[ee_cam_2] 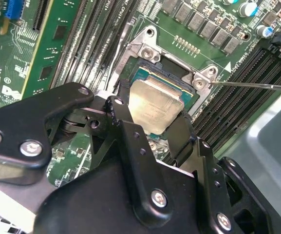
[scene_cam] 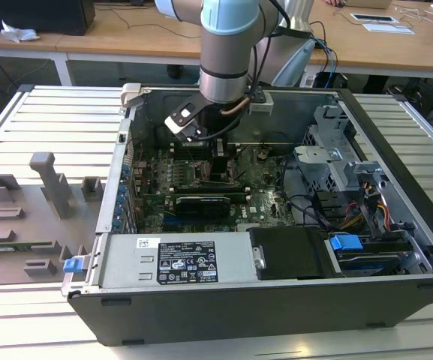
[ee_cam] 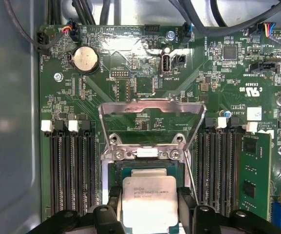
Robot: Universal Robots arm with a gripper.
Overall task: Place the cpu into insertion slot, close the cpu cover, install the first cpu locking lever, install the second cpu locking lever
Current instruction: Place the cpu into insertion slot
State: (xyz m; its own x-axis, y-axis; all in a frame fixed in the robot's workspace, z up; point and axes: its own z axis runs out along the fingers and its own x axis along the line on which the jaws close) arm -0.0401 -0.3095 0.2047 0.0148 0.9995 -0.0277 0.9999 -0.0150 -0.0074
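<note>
In both wrist views the gripper [ee_cam_2: 152, 122] has its jaws clenched on opposite edges of the cpu [ee_cam: 149, 197], right over the insertion slot [ee_cam: 145, 168]. The first wrist view adds the cpu cover [ee_cam: 130, 104], swung open at the slot's edge.

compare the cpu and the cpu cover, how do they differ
The cpu is a solid silver square; the cpu cover is an open frame with a large window. The cpu sits gripped in the pincer; the cpu cover is untouched, swung open. Both are silver metal.
</note>
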